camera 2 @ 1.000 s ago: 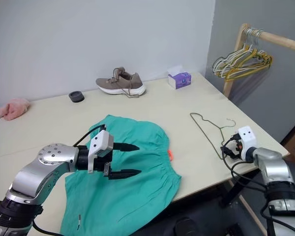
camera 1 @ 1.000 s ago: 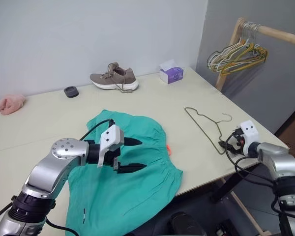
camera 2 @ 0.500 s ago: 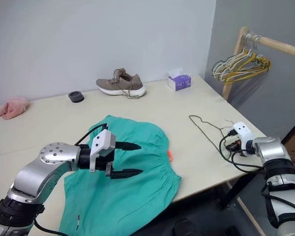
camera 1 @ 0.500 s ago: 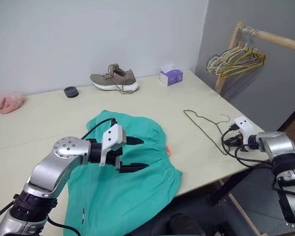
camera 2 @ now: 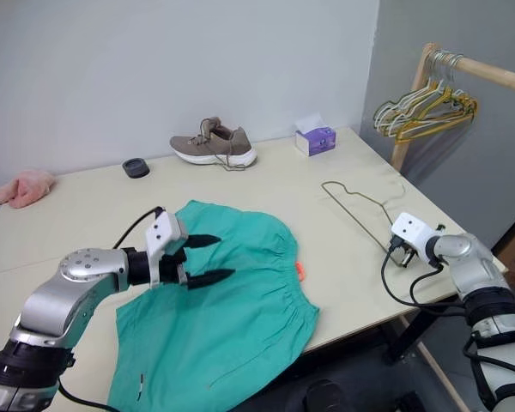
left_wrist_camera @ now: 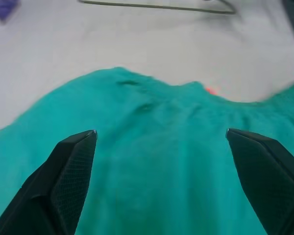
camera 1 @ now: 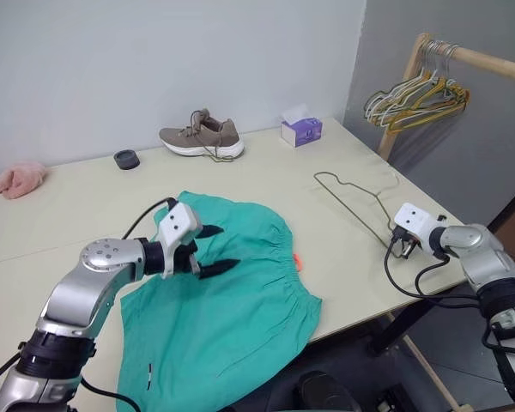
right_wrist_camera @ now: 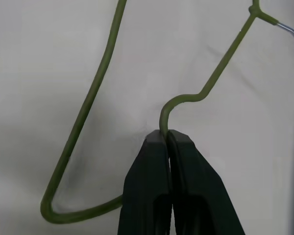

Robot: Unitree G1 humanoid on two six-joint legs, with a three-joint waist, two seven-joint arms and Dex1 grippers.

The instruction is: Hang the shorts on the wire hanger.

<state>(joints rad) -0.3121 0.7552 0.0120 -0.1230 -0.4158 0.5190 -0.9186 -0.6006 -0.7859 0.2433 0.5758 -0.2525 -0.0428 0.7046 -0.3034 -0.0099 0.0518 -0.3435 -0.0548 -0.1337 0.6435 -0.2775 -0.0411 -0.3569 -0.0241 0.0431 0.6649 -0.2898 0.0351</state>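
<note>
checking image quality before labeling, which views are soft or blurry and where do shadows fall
Left wrist view: soft throughout, the shorts and the wire hanger smeared. Right wrist view: sharp, the right tool casting a faint shadow on the table. Head views: even light, soft shadow beside the shoe.

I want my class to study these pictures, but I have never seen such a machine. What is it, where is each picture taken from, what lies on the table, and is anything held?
It is a two-armed humanoid robot. Two pictures look down from its head; the other two come from a camera on each wrist.

On the table lie teal shorts and a thin wire hanger. Toward the wall are a shoe, a tissue box, a small dark disc and a pink cloth. More hangers hang on a rail.

The left hand hovers open over the shorts. The right hand is shut on the wire hanger's wire.
</note>
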